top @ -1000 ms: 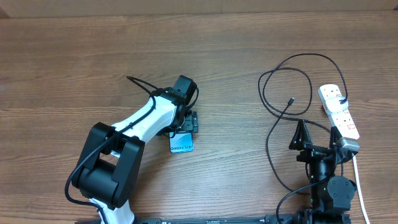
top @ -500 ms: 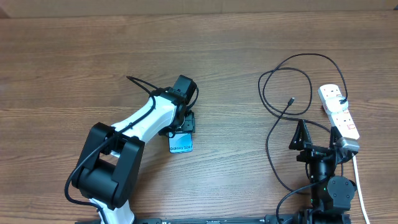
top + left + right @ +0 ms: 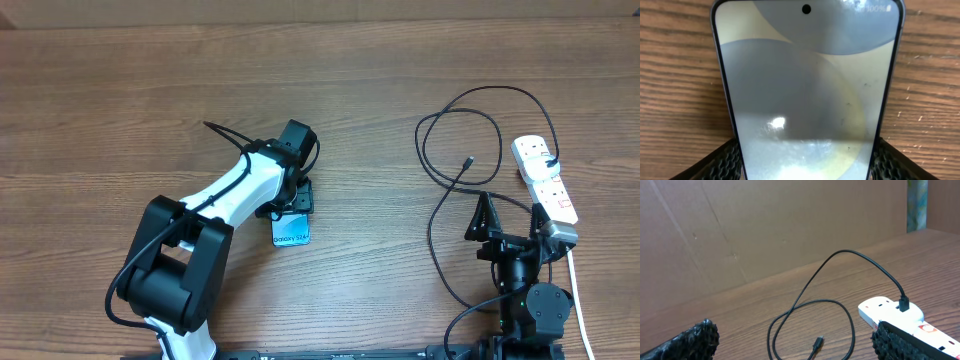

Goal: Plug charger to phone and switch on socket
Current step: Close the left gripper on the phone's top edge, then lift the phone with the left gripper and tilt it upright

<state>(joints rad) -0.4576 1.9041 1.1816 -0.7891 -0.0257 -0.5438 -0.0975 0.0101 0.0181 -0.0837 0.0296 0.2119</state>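
Note:
The phone (image 3: 291, 232) lies flat on the wooden table, and its lit screen fills the left wrist view (image 3: 807, 90). My left gripper (image 3: 297, 197) is shut on the phone, its pads (image 3: 730, 161) pressed against both long edges. The charger (image 3: 432, 205) lies in loose loops right of centre. Its small plug tip (image 3: 469, 159) is free on the wood, also in the right wrist view (image 3: 817, 342). Its other end is plugged into the white socket (image 3: 545, 180), also in the right wrist view (image 3: 888, 313). My right gripper (image 3: 510, 218) stands open and empty near the front edge, short of the tip.
A brown cardboard wall (image 3: 765, 225) runs behind the table. The socket's white cord (image 3: 578, 300) trails toward the front edge beside the right arm's base. The left arm (image 3: 215, 215) reaches diagonally across the left half of the table.
My left gripper's jaws have narrowed onto the phone's sides. The phone has barely shifted. The right arm and the cable have not moved.

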